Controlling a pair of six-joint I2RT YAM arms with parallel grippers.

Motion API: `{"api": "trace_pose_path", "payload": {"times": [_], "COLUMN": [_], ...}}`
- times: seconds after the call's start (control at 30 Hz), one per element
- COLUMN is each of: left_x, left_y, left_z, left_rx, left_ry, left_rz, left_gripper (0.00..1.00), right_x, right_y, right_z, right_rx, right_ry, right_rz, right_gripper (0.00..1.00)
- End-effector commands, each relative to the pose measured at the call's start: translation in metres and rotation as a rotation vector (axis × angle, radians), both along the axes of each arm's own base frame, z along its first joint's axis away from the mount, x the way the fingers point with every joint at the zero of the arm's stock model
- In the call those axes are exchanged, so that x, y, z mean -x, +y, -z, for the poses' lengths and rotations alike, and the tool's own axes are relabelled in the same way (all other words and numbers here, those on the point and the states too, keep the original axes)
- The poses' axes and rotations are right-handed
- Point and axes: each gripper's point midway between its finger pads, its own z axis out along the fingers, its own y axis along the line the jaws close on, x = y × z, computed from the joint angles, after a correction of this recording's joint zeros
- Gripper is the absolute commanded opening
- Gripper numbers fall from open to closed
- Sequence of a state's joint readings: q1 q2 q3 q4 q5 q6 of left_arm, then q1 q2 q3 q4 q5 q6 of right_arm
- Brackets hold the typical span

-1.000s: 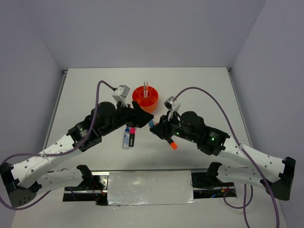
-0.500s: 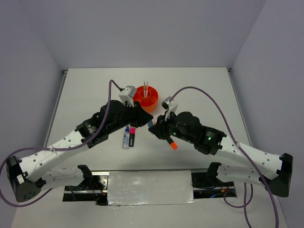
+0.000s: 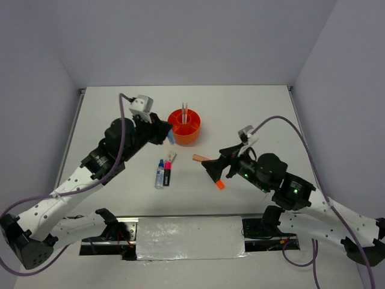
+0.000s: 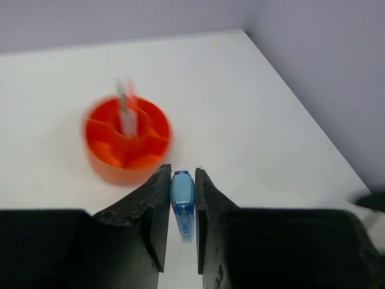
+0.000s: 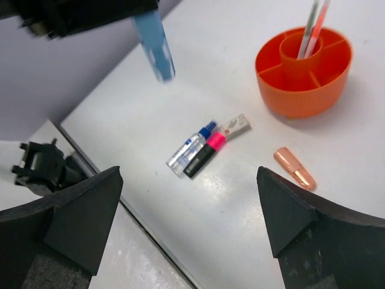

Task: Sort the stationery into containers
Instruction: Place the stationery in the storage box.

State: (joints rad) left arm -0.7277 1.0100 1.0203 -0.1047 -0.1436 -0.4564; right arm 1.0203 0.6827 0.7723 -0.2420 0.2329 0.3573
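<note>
Left gripper: your left gripper (image 4: 182, 180) is clamped on the light-blue piece (image 4: 182, 201), one finger on each flat side. It is lifted off the table.
Piece axis: from the right wrist view the piece hangs nose-down and somewhat tilted, with its free end below the fingers.
Key relation: the orange organiser (image 3: 186, 137) stands midway across the table, toward the far edge. It lies just to the right of the held piece and a little farther from you. The piece is beside the rim, not yet over a compartment.
Likely move: you would carry it right and toward the far edge, over a ring compartment, then let go. The central tube already holds two thin pens (image 5: 316, 24).
Loose items: the blue-capped clear bottle and pink-black highlighter (image 5: 204, 152) lie side by side nearer the front edge. The peach piece (image 5: 294, 169) lies to their right.
Right gripper: your right gripper (image 5: 189, 180) is spread wide with nothing in it, above those items. It is the nearer arm for the peach piece.
</note>
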Motion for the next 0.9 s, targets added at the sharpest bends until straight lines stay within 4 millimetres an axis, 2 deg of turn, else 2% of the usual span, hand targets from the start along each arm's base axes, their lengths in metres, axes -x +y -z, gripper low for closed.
{"api": "trace_pose_path", "payload": {"times": [0.0, 0.03, 0.07, 0.1, 0.13, 0.17, 0.2, 0.23, 0.27, 0.3, 0.37, 0.4, 0.47, 0.5, 0.53, 0.57, 0.6, 0.63, 0.67, 0.77, 0.87], "left_x": [-0.05, -0.081, -0.091, -0.114, -0.13, -0.141, -0.143, -0.162, -0.17, -0.18, -0.192, -0.204, -0.214, -0.222, -0.225, -0.229, -0.234, -0.239, -0.245, -0.254, -0.257], "left_y": [0.051, 0.074, 0.071, 0.071, 0.087, 0.089, 0.079, 0.083, 0.079, 0.068, 0.062, 0.056, 0.051, 0.046, 0.041, 0.04, 0.034, 0.033, 0.032, 0.028, 0.021], "left_z": [-0.047, -0.036, -0.045, -0.036, -0.038, -0.038, -0.047, -0.04, -0.055, -0.036, -0.045, -0.028, -0.031, -0.017, -0.024, -0.021, -0.007, -0.008, 0.004, 0.024, 0.034], "left_rx": [-0.018, -0.051, -0.04, -0.044, -0.047, -0.049, -0.039, -0.051, -0.07, -0.08, -0.095, -0.096, -0.086, -0.081, -0.064, -0.051, -0.031, -0.023, -0.013, 0.012, 0.033], "left_ry": [-0.232, -0.203, -0.216, -0.214, -0.236, -0.257, -0.3, -0.312, -0.364, -0.328, -0.379, -0.353, -0.379, -0.357, -0.373, -0.366, -0.334, -0.346, -0.327, -0.299, -0.287], "left_rz": [-0.156, -0.216, -0.159, -0.144, -0.155, -0.128, -0.035, -0.01, 0.024, 0.097, 0.138, 0.167, 0.194, 0.227, 0.244, 0.252, 0.278, 0.276, 0.276, 0.287, 0.318], "left_gripper": [0.0, 0.0, 0.0, 0.0, 0.0, 0.0, 0.0, 0.0, 0.0, 0.0, 0.0, 0.0, 0.03, 0.04, 0.05, 0.06, 0.06, 0.06, 0.07, 0.08, 0.11], "right_x": [0.001, 0.004, 0.008, 0.009, 0.015, 0.019, 0.023, 0.029, 0.034, 0.037, 0.044, 0.046, 0.05, 0.052, 0.054, 0.056, 0.057, 0.057, 0.057, 0.057, 0.059], "right_y": [-0.023, -0.024, -0.026, -0.026, -0.023, -0.023, -0.022, -0.022, -0.022, -0.021, -0.024, -0.026, -0.031, -0.032, -0.032, -0.033, -0.033, -0.034, -0.034, -0.033, -0.03], "right_z": [-0.014, -0.014, -0.013, -0.014, -0.013, -0.011, -0.008, -0.01, -0.008, -0.005, -0.003, -0.003, -0.004, -0.005, -0.006, -0.007, -0.006, -0.008, -0.009, -0.011, -0.013], "right_rx": [-0.04, -0.041, -0.033, -0.035, -0.031, -0.025, -0.022, -0.035, -0.037, -0.042, -0.059, -0.064, -0.079, -0.084, -0.087, -0.089, -0.086, -0.088, -0.082, -0.072, -0.073], "right_ry": [-0.044, -0.041, -0.036, -0.034, -0.03, -0.023, -0.017, -0.014, -0.005, 0.003, 0.005, 0.004, -0.004, -0.005, -0.008, -0.01, -0.009, -0.012, -0.016, -0.016, -0.015], "right_rz": [0.057, 0.044, 0.033, 0.025, -0.011, -0.031, -0.049, -0.084, -0.103, -0.118, -0.139, -0.14, -0.143, -0.149, -0.16, -0.171, -0.173, -0.173, -0.172, -0.181, -0.197], "right_gripper": [1.0, 1.0, 1.0, 1.0, 1.0, 1.0, 1.0, 1.0, 1.0, 1.0, 1.0, 1.0, 1.0, 1.0, 1.0, 1.0, 1.0, 1.0, 1.0, 1.0, 1.0]}}
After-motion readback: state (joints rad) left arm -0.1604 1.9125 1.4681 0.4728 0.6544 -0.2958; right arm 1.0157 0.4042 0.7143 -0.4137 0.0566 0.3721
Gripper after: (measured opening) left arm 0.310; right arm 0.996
